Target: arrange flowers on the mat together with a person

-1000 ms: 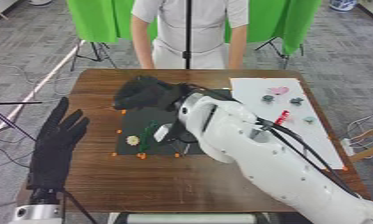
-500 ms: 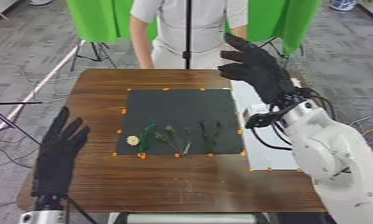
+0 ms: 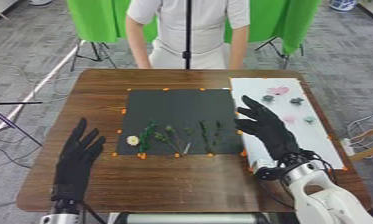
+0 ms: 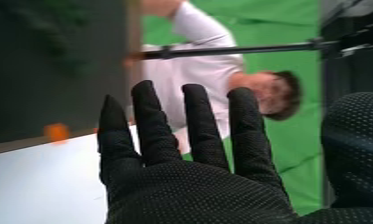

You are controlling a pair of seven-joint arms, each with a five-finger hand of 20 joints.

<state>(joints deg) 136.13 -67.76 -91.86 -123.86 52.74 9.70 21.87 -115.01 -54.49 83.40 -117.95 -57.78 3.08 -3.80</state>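
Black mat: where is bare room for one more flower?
The far part of the black mat is bare, between its far edge and the green stems. Its near side is crowded, from the pale flower to the rightmost stems.

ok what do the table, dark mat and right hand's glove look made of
The table looks like wood or wood-look laminate with a slight sheen: brown with darker streaks. The dark mat looks matte, perhaps felt, card or rubber: its surface is even and unshiny. The glove on the right hand seems matte fabric, by its fine dotted texture.
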